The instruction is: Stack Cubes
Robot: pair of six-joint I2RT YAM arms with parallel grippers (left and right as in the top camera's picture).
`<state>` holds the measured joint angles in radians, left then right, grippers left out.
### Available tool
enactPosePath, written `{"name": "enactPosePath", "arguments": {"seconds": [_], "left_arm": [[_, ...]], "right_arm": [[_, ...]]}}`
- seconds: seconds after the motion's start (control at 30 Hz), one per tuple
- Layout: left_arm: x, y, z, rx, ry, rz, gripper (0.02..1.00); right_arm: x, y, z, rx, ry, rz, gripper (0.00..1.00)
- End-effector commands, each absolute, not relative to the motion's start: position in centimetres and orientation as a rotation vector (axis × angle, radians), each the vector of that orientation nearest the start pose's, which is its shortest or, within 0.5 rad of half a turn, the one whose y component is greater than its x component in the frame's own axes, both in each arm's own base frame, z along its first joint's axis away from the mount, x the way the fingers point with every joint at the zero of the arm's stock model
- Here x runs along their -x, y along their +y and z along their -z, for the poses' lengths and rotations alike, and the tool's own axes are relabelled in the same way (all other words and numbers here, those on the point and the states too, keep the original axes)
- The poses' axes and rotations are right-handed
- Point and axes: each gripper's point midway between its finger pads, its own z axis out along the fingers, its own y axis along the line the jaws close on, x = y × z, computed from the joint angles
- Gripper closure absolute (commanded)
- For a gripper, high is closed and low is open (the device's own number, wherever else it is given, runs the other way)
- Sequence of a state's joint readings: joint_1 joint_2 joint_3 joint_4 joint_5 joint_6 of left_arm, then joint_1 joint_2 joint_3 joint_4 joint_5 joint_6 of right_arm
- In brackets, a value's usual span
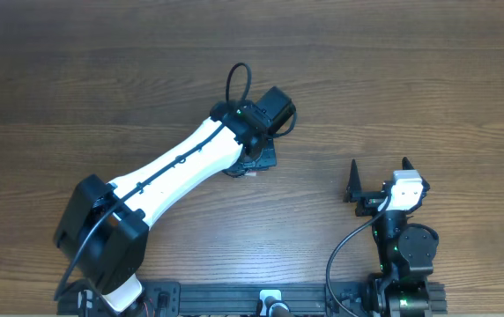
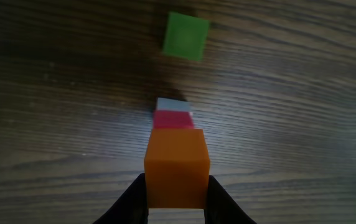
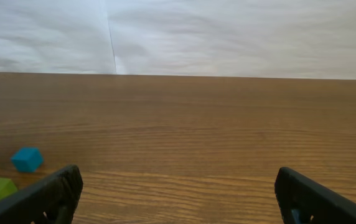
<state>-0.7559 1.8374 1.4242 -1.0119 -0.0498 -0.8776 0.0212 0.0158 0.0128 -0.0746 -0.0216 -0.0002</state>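
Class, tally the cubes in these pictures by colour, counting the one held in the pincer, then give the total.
Orange cube: 1
Red cube: 1
White cube: 1
Green cube: 1
Blue cube: 1
Total: 5

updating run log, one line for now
left pincer: shut on orange cube | red cube: just beyond it | green cube: lying apart | right pincer: open

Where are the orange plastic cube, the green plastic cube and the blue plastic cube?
orange plastic cube [image 2: 177, 177]: left wrist view, on its large near face
green plastic cube [image 2: 185, 36]: left wrist view, on its top face
blue plastic cube [image 3: 27, 159]: right wrist view, on its middle
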Motion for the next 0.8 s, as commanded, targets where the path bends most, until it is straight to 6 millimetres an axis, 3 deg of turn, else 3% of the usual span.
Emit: {"name": "enactPosePath", "arguments": {"seconds": [0.03,0.8], "left_arm": [[-28.2,-25.5,-8.0,0.139,3.005,0.137,0.954],[-28.2,-25.3,-7.0,0.126,3.046,0.138,0.954]], "right_arm": [[-24.6,1.2,-15.7,0.046,1.643,-0.05,0.007],[-24.6,1.2,-15.7,0.046,1.643,-0.05,0.009]]}}
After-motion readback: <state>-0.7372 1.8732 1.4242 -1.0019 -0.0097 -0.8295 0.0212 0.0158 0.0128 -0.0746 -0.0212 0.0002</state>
